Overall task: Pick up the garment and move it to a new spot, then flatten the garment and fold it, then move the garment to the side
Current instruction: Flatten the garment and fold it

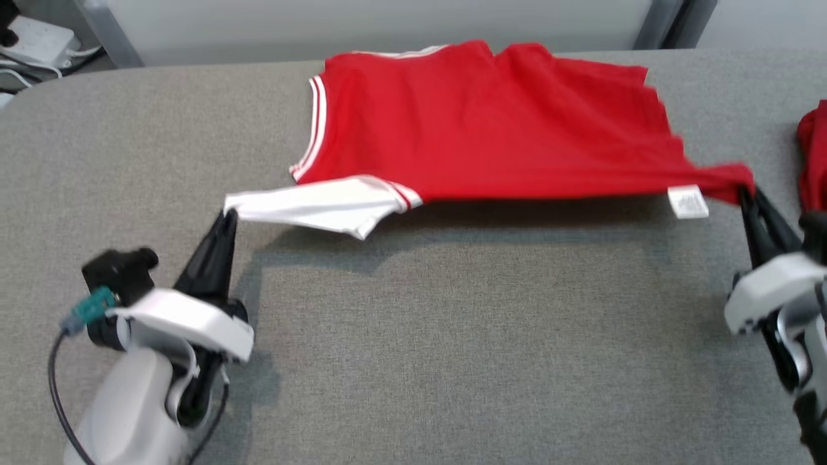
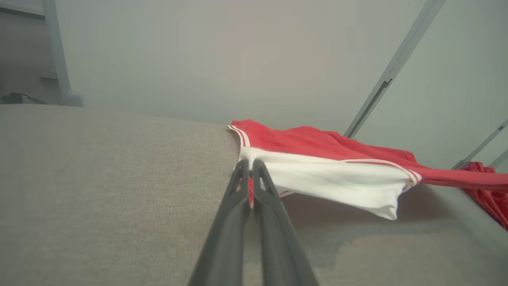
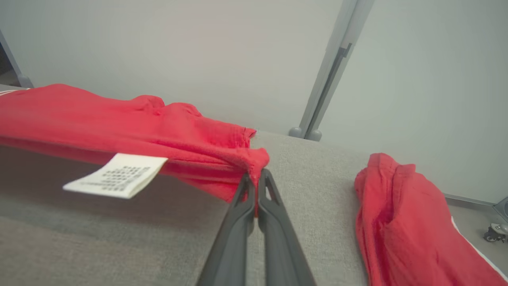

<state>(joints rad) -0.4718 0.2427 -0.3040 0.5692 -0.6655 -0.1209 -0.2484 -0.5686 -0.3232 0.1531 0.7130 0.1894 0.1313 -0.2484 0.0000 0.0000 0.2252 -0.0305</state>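
The red garment hangs taut toward the far edge of the counter, its near edge lifted and its far part seemingly resting on the surface. The left pincer is clenched on the tip of the white sleeve, the right pincer on the red hem corner beside the care label. To my eye, flattening it well means lowering both ends level and together, gently stretched, and clear of the other red garment at the counter's right edge.
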